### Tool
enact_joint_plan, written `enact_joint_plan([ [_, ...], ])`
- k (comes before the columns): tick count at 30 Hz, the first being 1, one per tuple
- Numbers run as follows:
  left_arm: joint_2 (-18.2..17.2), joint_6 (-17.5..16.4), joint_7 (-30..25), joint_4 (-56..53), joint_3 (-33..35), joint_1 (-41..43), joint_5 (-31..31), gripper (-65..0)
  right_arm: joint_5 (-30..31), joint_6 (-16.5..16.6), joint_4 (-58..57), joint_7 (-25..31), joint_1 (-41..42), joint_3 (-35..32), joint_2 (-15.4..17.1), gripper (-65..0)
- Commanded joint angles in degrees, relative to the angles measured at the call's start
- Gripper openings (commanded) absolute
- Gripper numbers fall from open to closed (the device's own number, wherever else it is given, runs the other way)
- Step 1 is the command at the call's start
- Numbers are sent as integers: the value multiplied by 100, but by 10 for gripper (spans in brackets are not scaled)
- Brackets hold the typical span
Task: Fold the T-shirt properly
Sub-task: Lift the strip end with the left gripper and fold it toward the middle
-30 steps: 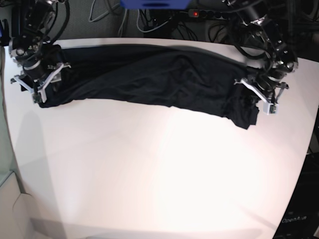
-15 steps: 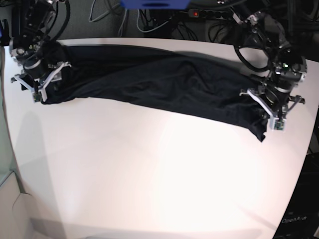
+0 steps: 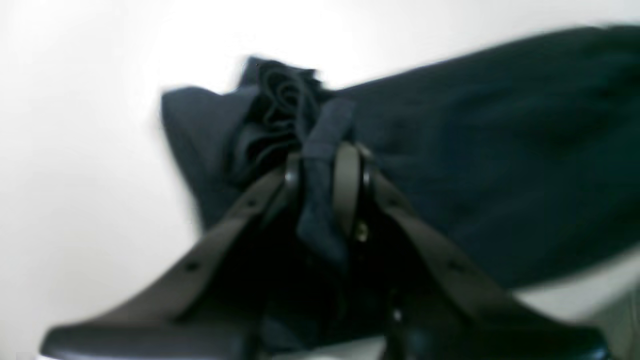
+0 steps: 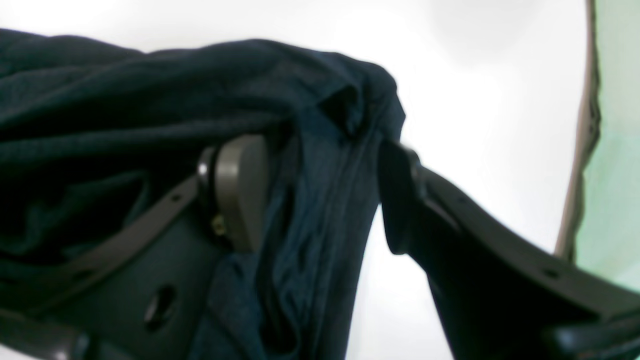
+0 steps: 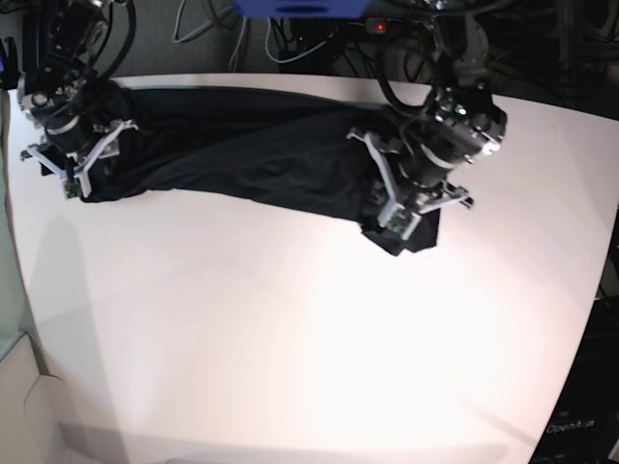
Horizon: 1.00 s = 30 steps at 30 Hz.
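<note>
T-shirt (image 5: 251, 155) in left gripper's jaws on table (image 5: 290, 329)

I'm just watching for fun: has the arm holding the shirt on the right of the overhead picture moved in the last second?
Yes. The left gripper, shut on the T-shirt, has swung away from the table's right edge toward its middle, dragging that end of the cloth along.

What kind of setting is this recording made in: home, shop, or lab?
Likely a robotics lab bench: a bare white table, loose cables and a power strip behind it, and two arms working one black T-shirt.
</note>
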Motion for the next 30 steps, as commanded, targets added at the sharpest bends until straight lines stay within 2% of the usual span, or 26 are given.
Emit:
enact_joint_plan([
  [1,22,23,-136,99,186,-30,-74,-650,57,-23,113,96,29,21,57,-331],
  [9,22,23,-144,63,1813,129,-118,-650,57,-23,113,96,29,21,57,-331],
  [14,22,23,-153,55,2437,94,-127,-650,57,-23,113,96,29,12,57,-331],
  [21,22,23,-153,46,3052,67,-127,-650,57,-23,113,96,29,12,57,-331],
  [25,22,185,-162,-156,3246,-47,-135,-650,57,-23,113,96,29,12,66,-331],
  [30,22,185,-171,-517,3333,-135,-135,-650,57,-23,113,96,29,12,83,-331],
])
